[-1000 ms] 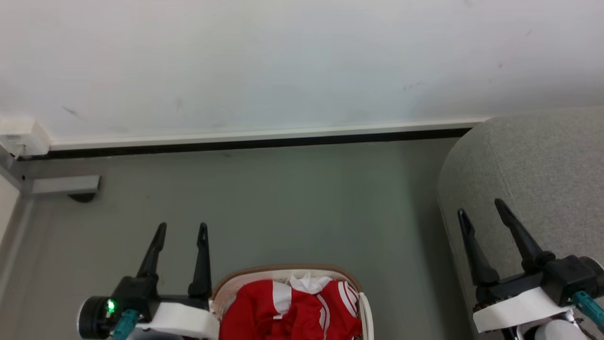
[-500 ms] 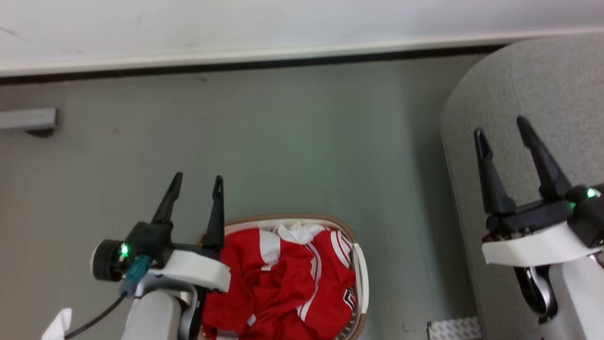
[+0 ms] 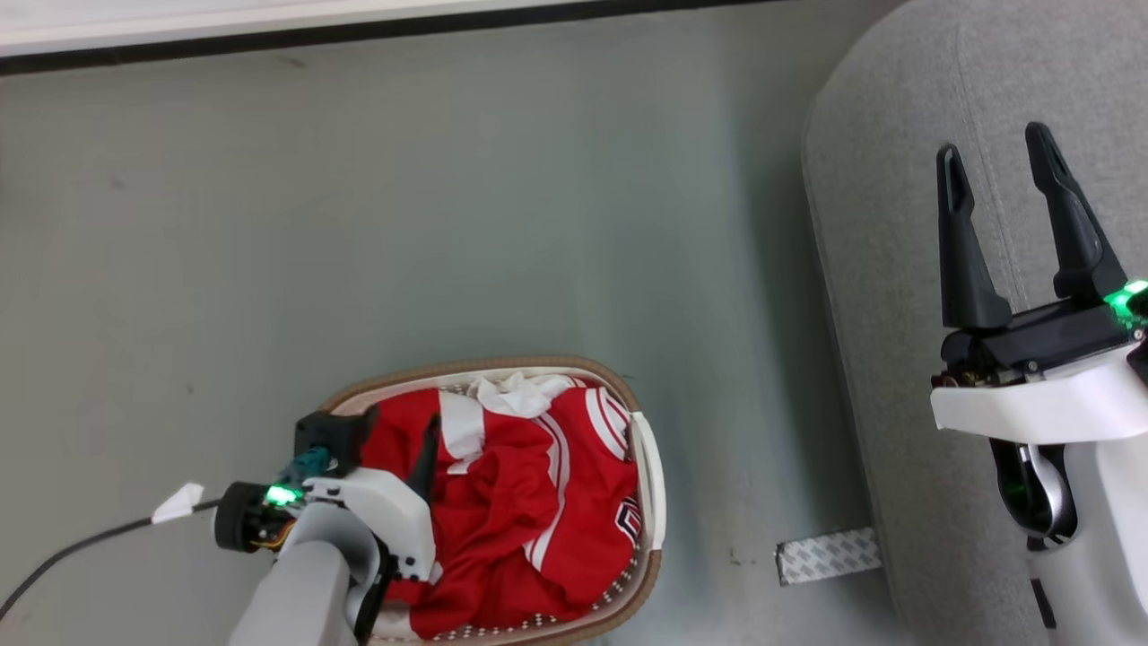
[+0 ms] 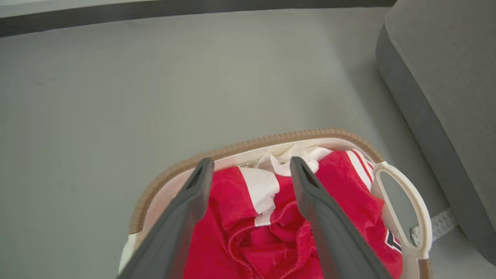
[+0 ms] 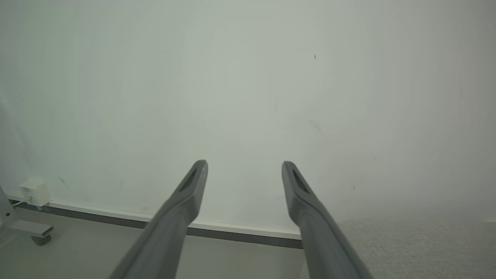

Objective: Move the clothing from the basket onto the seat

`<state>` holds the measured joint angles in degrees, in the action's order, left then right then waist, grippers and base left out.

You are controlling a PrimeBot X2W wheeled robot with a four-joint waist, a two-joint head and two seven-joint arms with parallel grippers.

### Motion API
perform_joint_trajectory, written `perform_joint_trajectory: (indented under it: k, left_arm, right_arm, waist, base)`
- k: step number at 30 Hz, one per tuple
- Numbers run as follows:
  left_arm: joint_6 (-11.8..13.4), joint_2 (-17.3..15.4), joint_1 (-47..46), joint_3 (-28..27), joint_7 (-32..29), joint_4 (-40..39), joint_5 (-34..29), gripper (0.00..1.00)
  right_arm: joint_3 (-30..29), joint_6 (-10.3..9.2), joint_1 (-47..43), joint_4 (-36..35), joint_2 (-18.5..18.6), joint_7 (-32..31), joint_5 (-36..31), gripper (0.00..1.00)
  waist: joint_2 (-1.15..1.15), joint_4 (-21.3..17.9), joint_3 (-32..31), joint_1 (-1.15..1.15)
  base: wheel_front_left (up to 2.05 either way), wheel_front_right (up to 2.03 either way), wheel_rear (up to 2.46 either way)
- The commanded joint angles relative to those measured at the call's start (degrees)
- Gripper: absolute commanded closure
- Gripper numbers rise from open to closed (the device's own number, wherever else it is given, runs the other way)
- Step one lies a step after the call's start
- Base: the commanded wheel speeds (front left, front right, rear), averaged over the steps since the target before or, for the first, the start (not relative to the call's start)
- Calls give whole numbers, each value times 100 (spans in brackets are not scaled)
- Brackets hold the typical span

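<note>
The clothing (image 3: 529, 502), red with white stripes and a small dark logo, lies crumpled in the basket (image 3: 484, 366) on the floor at the lower middle of the head view. My left gripper (image 3: 404, 423) is open and tilts down over the basket's left half, its fingers just above the fabric and holding nothing. From the left wrist, the clothing (image 4: 271, 232) lies between and below the left gripper (image 4: 251, 162), inside the brown rim of the basket (image 4: 271, 138). My right gripper (image 3: 991, 144) stands open and empty above the grey seat (image 3: 897, 179). The right gripper (image 5: 244, 164) faces the wall.
Grey floor surrounds the basket, with a white wall and dark baseboard (image 3: 359, 31) behind. A patterned metal strip (image 3: 827, 554) lies by the seat's foot. A cable (image 3: 81, 543) trails from my left wrist. The basket's white handle (image 4: 410, 201) faces the seat (image 4: 445, 77). A wall box (image 5: 35, 192) sits low on the left.
The head camera has tilted down, shifting the whole view. My left gripper has swung from beside the basket to over its left half, pointing down at the clothing. The right gripper stays open over the seat.
</note>
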<state>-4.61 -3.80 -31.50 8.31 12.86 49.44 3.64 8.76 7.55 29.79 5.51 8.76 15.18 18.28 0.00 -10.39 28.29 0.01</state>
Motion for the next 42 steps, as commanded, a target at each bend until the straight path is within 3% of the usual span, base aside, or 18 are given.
perform_joint_trajectory:
  k: [1,9,15,22,31,42]
  left_arm:
    - [-48,-32,-160,51,-51,254,27,0]
    - [-191,-127,-792,460,-555,1613,-183,0]
    - [-234,-283,-1077,615,-889,2143,-175,0]
    - [-208,-585,-1282,1028,-1077,2316,-571,0]
    - [107,-917,-1651,1498,-1435,2382,-972,0]
    - [-73,-861,-1730,1733,-1798,2421,-966,0]
  right_arm:
    - [-2,-12,125,-39,-12,-5,77,0]
    - [-46,-12,346,-168,-61,-5,83,0]
    - [-126,-12,462,-294,-235,-5,109,0]
    - [-253,-12,528,-469,-447,-6,197,0]
    - [-291,-12,585,-522,-552,-6,218,0]
    - [-259,-12,596,-469,-588,-5,216,0]
  waist:
    - [0,-120,122,-1]
    - [0,-394,532,-1]
    - [0,-625,890,-1]
    - [0,-878,1291,-1]
    - [0,-1088,1722,-1]
    - [0,-1177,1909,-1]
  base:
    - [0,0,0]
    - [0,0,0]
    - [0,0,0]
    - [0,0,0]
    - [0,0,0]
    - [0,0,0]
